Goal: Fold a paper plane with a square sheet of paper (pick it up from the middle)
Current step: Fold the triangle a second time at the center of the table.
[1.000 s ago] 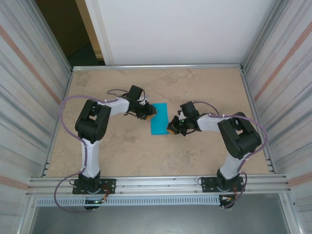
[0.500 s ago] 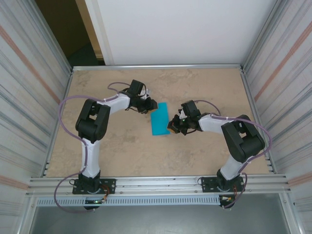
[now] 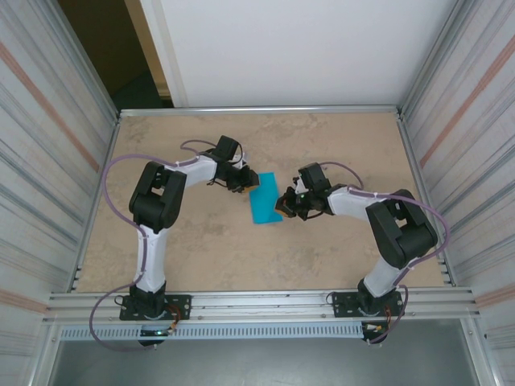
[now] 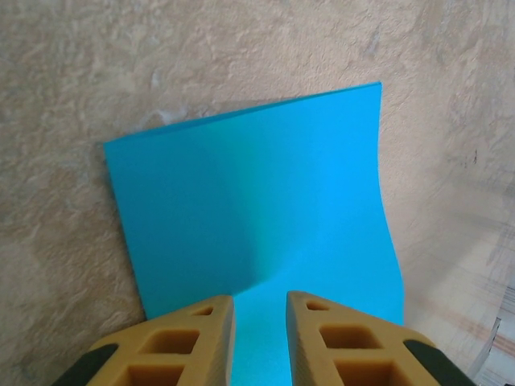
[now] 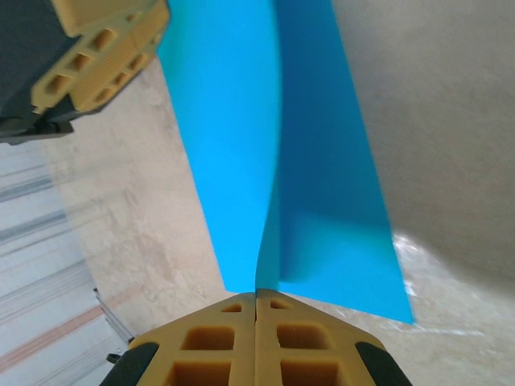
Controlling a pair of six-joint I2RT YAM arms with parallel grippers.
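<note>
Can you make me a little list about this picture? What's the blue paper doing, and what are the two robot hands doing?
Paper: teal-blue paper, on the table between the two arms, one part bent up
Right gripper: shut, pinching a raised ridge of the paper
Left gripper: fingers a little apart, at the paper's other edge; whether it grips is unclear
Plane: no pointed shape yet

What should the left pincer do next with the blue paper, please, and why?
Probably close the left pincer on the paper: its fingers stand apart over one edge, while the right pincer is shut on the opposite side, so just one side is gripped.
</note>
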